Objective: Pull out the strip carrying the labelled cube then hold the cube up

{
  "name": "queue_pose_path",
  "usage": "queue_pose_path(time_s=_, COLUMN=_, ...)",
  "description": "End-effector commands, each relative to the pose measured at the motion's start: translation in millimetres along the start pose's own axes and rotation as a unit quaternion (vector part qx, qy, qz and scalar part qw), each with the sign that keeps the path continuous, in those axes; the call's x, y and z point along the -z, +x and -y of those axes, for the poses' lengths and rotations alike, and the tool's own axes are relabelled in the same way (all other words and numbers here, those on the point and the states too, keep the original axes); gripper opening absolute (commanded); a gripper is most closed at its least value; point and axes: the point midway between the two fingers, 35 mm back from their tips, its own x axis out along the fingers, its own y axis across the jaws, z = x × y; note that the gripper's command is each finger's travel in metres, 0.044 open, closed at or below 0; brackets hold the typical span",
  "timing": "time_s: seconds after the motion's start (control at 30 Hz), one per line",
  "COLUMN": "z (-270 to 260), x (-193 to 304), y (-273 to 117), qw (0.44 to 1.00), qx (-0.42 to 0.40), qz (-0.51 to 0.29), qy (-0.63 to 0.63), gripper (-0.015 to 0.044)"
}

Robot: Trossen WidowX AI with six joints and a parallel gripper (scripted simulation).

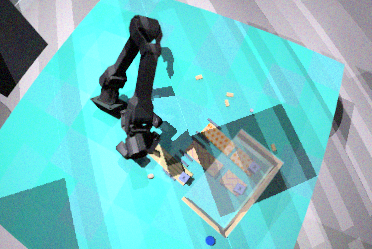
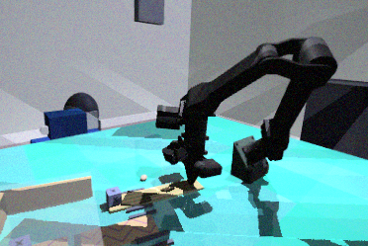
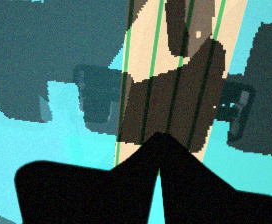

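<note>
Gripper [image 2: 194,181] fully closed, empty, tips pressing the strip's [image 2: 155,194] near end; labelled cube [image 2: 114,197] rides the far end; advise steady downward pressure, straight slow drag.

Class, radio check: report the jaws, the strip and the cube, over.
Gripper shut, jaws pressing down on near end of strip. Cube rides the far end, outside the wooden frame. Nothing blocking the cube.
</note>
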Motion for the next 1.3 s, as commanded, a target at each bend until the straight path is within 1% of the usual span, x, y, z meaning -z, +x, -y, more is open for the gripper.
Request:
queue_pose_path(time_s=0.0, z=-1.6, x=9.6, y=4.9, qw=1.000, qx=0.000, qz=-0.015, qy=0.002, gripper=0.0000)
queue_pose_path(time_s=0.43, z=-1.6, x=9.6, y=4.9, qw=1.000, qx=0.000, qz=-0.015, qy=0.002, gripper=0.0000)
queue_pose_path(time_s=0.47, z=0.2, x=-0.2, y=-2.2, qw=1.000, qx=0.000, qz=-0.001, qy=0.000, gripper=0.0000)
queue_pose_path(time_s=0.6, z=0.4, x=-2.4, y=-39.9, qw=1.000, qx=0.001, qz=-0.014, qy=0.002, gripper=0.0000)
queue_pose_path(time_s=0.73, z=0.3, x=-2.4, y=-42.4, qw=1.000, qx=0.001, qz=-0.015, qy=0.002, gripper=0.0000)
queue_pose_path(time_s=0.93, z=0.3, x=-27.6, y=-43.0, qw=0.999, qx=0.001, qz=-0.015, qy=-0.033, gripper=0.0157)
queue_pose_path(time_s=1.27, z=0.6, x=-69.1, y=-50.2, qw=0.999, qx=0.001, qz=-0.014, qy=-0.035, gripper=0.0420)
